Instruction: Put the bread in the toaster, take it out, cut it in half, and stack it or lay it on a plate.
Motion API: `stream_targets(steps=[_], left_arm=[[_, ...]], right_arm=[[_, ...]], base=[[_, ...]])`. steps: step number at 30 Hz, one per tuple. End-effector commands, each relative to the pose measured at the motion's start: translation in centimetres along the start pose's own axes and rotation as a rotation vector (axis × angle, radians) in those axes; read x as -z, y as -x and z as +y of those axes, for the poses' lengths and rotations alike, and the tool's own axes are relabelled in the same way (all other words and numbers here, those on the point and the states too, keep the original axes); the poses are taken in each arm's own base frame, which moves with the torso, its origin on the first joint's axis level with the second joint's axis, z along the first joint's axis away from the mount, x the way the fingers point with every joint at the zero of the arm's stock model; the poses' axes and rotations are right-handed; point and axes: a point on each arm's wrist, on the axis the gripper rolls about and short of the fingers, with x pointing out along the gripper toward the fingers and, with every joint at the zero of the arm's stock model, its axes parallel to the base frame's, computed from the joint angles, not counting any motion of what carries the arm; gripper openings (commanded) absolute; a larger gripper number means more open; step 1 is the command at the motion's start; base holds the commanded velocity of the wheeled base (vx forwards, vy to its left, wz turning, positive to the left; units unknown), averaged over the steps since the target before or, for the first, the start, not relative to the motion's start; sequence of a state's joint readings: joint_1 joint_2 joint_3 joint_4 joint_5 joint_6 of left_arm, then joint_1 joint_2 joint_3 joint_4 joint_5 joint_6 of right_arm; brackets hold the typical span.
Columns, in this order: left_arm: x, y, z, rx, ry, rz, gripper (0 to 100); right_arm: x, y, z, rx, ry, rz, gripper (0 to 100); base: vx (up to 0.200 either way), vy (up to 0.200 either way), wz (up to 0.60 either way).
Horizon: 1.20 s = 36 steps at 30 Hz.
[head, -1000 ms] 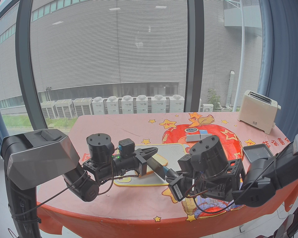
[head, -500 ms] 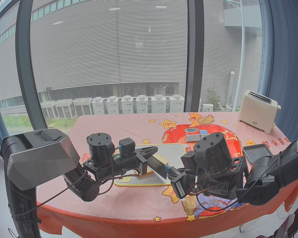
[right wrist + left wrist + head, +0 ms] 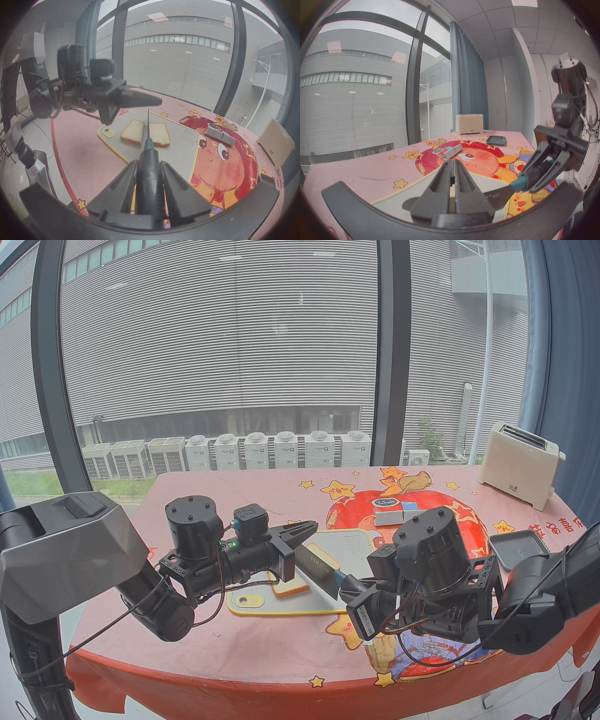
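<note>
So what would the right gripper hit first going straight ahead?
Probably the bread on the cutting board; its knife points between the halves. The left gripper hovers close above, so depth's unclear.

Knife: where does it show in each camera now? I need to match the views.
Head view: knife slanting from the right gripper over the cutting board.
Left wrist view: knife blade just beyond the left gripper, handle in the right gripper.
Right wrist view: knife clamped in the right gripper, blade lined up with the gap between the bread halves.
Shared landmark: toaster, at the table's far corner.
</note>
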State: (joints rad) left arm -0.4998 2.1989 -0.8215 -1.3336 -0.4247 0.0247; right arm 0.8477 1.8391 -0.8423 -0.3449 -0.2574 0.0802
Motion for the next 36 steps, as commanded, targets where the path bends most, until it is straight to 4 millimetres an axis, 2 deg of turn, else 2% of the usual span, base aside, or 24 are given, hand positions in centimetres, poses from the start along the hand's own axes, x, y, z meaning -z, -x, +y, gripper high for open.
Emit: stream_targets(steps=[1,19,23,29,36], left_arm=[[-2.5,0.9,-0.2,-0.005,-0.022,-0.057,0],[-3.2,1.3,-0.2,-0.010,-0.032,-0.073,0],[-3.8,1.9,-0.4,-0.011,-0.036,-0.083,0],[-5.3,3.8,-1.2,-0.031,-0.041,-0.095,0],[-4.9,5.9,1.4,-0.144,-0.033,-0.076,0]], right_arm=[[0.3,-0.1,0.0,-0.001,0.005,0.012,0],[0.0,0.3,-0.1,-0.001,-0.001,-0.004,0],[-0.2,0.5,-0.1,-0.003,-0.003,-0.013,0],[-0.2,1.0,-0.1,-0.006,0.001,-0.018,0],[-0.2,1.3,0.0,-0.011,0.003,-0.024,0]], base=[[0.000,0.000,0.00],[0.000,0.000,0.00],[0.000,0.000,0.00],[0.000,0.000,0.00],[0.000,0.000,0.00]])
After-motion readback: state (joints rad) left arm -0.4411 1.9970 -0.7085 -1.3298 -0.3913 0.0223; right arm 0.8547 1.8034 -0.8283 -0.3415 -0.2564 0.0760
